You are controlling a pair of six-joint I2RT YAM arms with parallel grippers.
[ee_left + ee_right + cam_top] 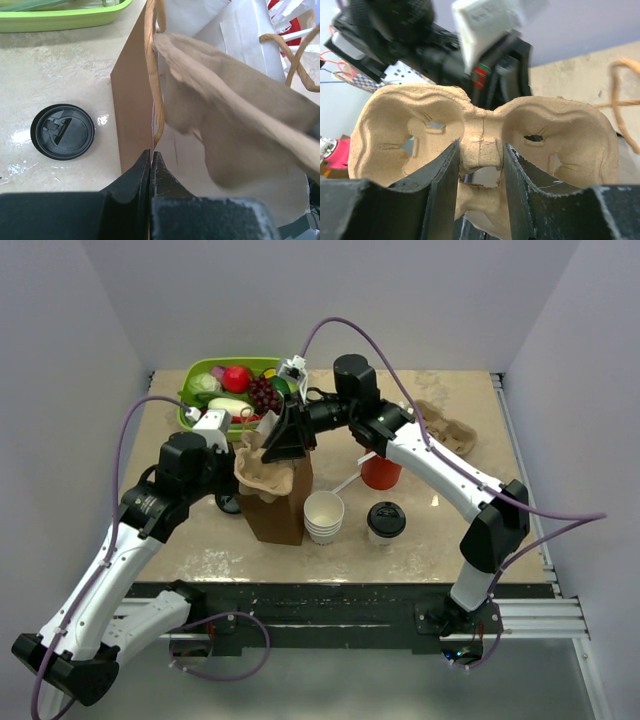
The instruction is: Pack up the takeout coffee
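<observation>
The takeout coffee (386, 521), a white paper cup with a black sip lid, stands on the table right of the stacked cups, with neither gripper near it. A brown paper bag (276, 508) (131, 100) stands upright left of centre. My left gripper (238, 471) (151, 156) is shut on the thin edge of the bag's wall. My right gripper (288, 438) (481, 156) is shut on the middle ridge of a moulded cardboard cup carrier (262, 472) (480, 135), which hangs tilted over the bag's mouth.
A stack of lidless white cups (323, 517) stands beside the bag. A red cup (380, 473) is behind them. A loose black lid (62, 131) lies left of the bag. A green tray (196, 372) of fruit sits back left, and another carrier (447, 427) back right.
</observation>
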